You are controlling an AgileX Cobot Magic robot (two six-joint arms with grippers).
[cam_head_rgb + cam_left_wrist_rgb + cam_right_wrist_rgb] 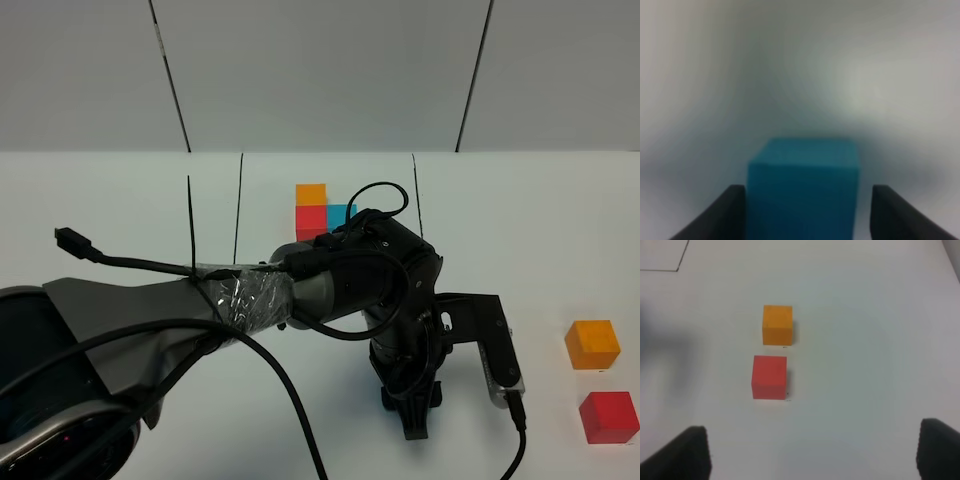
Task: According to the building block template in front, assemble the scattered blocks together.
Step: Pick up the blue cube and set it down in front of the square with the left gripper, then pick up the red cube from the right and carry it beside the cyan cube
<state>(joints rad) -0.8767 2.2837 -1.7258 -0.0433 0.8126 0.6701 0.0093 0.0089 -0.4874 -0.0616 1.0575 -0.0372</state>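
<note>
left gripper (808, 190) low in centre of high view, jaws stood partly apart around cyan cube (804, 170), gap on one side; right gripper (815, 432) was wide, empty; orange cube (592, 343) and red cube (609, 416) lay at right edge, template (322, 213) at upper centre

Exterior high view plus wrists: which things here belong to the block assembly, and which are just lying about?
Job: building block template; orange block; red block; cyan block, seen only in the left wrist view.
Not the job: black table lines; arm cable.
</note>
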